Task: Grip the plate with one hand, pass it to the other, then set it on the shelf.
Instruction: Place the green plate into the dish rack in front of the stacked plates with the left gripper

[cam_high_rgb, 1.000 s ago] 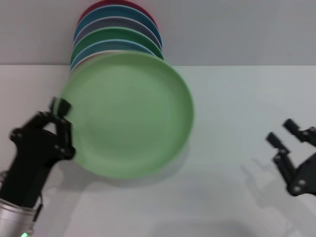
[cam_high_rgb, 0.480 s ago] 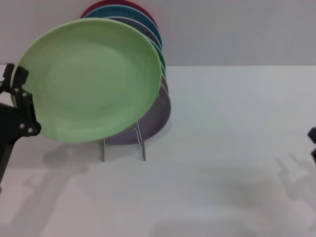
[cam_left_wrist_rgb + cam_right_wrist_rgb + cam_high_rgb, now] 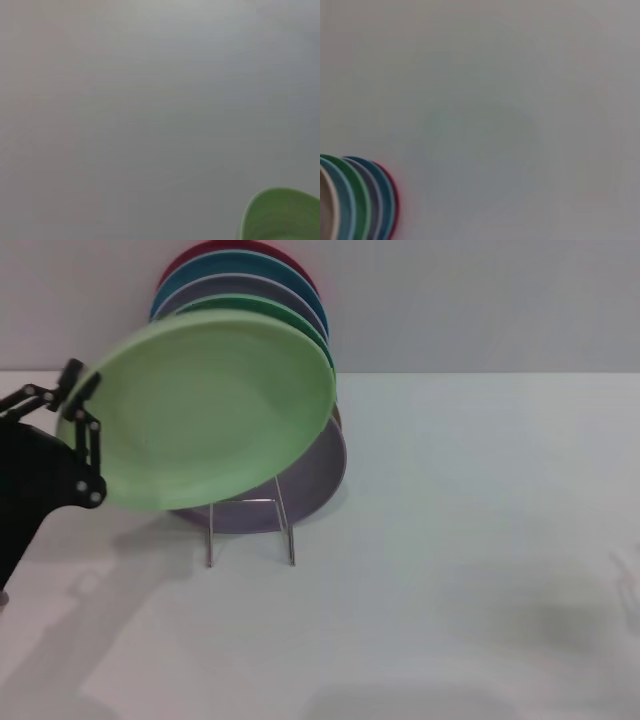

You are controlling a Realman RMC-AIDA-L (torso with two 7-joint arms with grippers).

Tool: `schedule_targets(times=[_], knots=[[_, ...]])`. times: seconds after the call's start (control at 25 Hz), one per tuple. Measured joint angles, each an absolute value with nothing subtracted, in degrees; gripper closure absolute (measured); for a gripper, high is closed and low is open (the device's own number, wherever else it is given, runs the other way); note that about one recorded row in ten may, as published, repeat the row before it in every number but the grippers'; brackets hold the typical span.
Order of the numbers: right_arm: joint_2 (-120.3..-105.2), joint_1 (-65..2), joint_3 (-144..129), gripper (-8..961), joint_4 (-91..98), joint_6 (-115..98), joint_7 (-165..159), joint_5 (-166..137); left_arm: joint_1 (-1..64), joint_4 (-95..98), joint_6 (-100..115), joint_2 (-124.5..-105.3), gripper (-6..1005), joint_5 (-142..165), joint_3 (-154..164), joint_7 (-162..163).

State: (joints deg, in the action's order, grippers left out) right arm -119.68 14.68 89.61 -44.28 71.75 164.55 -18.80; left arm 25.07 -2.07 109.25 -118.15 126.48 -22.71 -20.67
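In the head view my left gripper (image 3: 82, 435) is shut on the left rim of the pale mint-green plate (image 3: 205, 410). It holds the plate tilted in the air, in front of the row of plates standing in the silvery wire shelf (image 3: 250, 530). The plate's edge also shows in the left wrist view (image 3: 280, 215). The shelf's front loop shows below the plate. My right gripper is out of view.
Several plates stand in the shelf: a lilac one (image 3: 315, 475) at the front, then emerald green (image 3: 285, 312), grey-blue, teal and red behind. They also show in the right wrist view (image 3: 355, 205). The white table (image 3: 470, 540) stretches to the right.
My left gripper has carried the plate up, then tilted it flatter. The right gripper has drawn back out of the head view.
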Motion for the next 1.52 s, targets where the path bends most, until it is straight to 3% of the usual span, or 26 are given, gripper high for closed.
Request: schedule_targets(times=[1.24,1.52], knots=[[-119.7,14.88,90.36,650,-43.9,69.24,164.44,-17.2,32.91,7.52,104.19,-117.22,908,128.14,-14.68,-22.26],[-119.7,14.93,90.21,650,-43.92,69.22,163.98,-17.2,34.02,7.8,102.0,-115.81,898,128.13,-12.41,-17.56]])
